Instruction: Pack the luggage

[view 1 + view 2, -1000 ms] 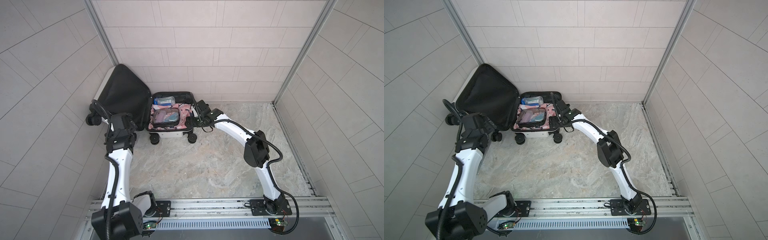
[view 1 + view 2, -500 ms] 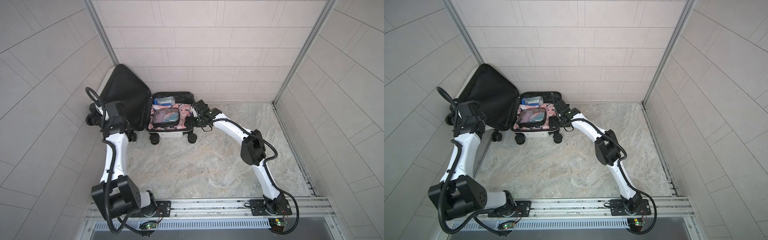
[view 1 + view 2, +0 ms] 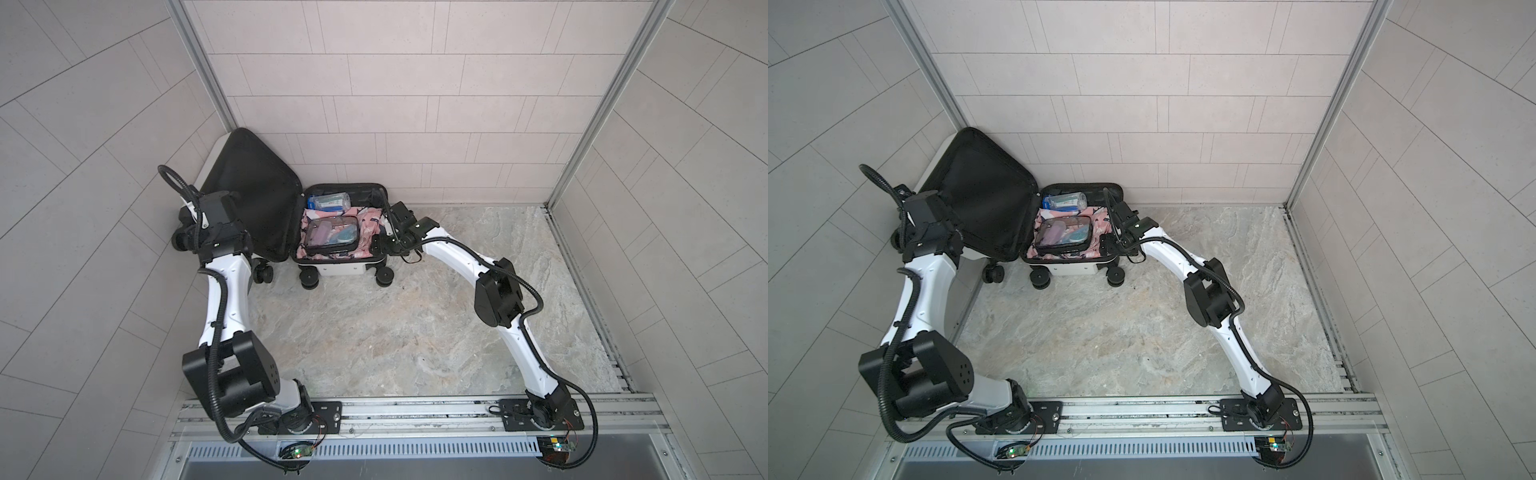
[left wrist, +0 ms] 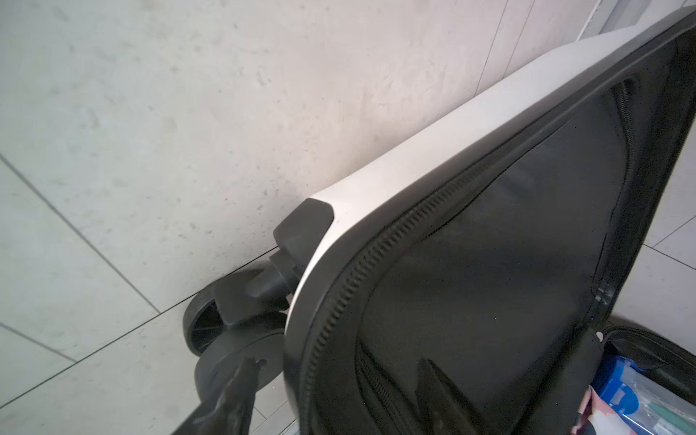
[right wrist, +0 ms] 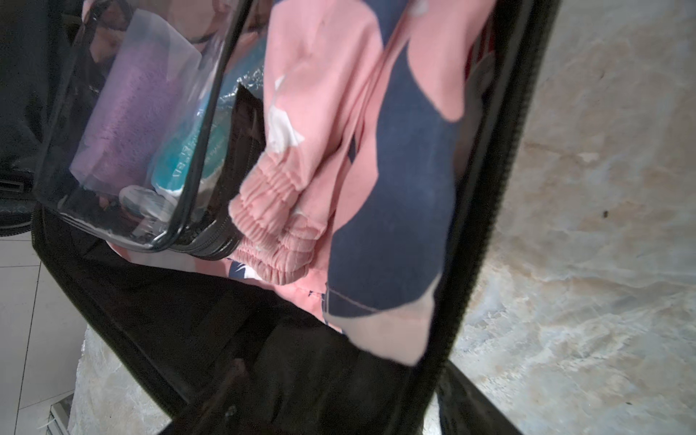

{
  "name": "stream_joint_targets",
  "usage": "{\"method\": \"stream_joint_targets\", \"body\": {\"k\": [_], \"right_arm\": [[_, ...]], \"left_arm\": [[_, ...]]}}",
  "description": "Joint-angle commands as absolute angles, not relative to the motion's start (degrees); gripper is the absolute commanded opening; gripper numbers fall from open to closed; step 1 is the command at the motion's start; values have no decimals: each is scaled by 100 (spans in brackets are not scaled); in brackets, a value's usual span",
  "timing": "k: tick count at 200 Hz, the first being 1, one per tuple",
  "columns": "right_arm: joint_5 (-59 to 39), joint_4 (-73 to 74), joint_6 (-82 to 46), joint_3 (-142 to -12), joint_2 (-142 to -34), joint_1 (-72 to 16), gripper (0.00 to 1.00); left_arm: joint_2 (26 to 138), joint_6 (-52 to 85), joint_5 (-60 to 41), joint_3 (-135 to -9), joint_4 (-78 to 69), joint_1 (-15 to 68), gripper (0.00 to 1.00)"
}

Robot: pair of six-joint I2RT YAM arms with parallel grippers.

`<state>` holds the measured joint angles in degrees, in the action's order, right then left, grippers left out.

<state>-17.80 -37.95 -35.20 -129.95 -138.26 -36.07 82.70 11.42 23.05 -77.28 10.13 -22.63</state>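
Top view | luggage (image 3: pixel 270 208) open beside wall (image 3: pixel 124 166) | pouch (image 3: pixel 332 235) atop clothes (image 3: pixel 368 226) inside

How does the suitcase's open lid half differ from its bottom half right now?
The lid half stands tilted up near the corner wall; the bottom half lies flat on the floor. The lid half shows only bare black lining; the bottom half holds pink clothing, a clear pouch and a clear container. Both have a white shell, black lining and black wheels.
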Motion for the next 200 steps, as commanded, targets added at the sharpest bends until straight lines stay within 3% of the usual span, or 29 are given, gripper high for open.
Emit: {"method": "stream_joint_targets", "body": {"k": [1, 37, 67, 99, 138, 200], "right_arm": [[-1780, -3867, -3660, -13216, -13956, -3619, 78], [-1809, -3823, -3803, -13403, -14112, -3613, 73], [-1780, -3797, -3915, -13552, -14219, -3614, 67], [-1760, -3744, -4041, -13585, -14274, -3614, 59], [-1824, -3683, -4095, -13470, -14291, -3615, 45], [-1901, -3561, -4158, -13333, -14292, -3631, 30]], "left_arm": [[8336, 1052, 2236, -7911, 725, -2312, 69], [8459, 978, 2212, -8027, 649, -2312, 60], [8481, 1003, 2118, -8060, 636, -2320, 46], [8384, 1072, 2018, -7990, 642, -2320, 29], [8224, 1140, 1746, -7911, 651, -2303, 0], [7761, 1268, 1789, -7688, 651, -1944, 0]]}}
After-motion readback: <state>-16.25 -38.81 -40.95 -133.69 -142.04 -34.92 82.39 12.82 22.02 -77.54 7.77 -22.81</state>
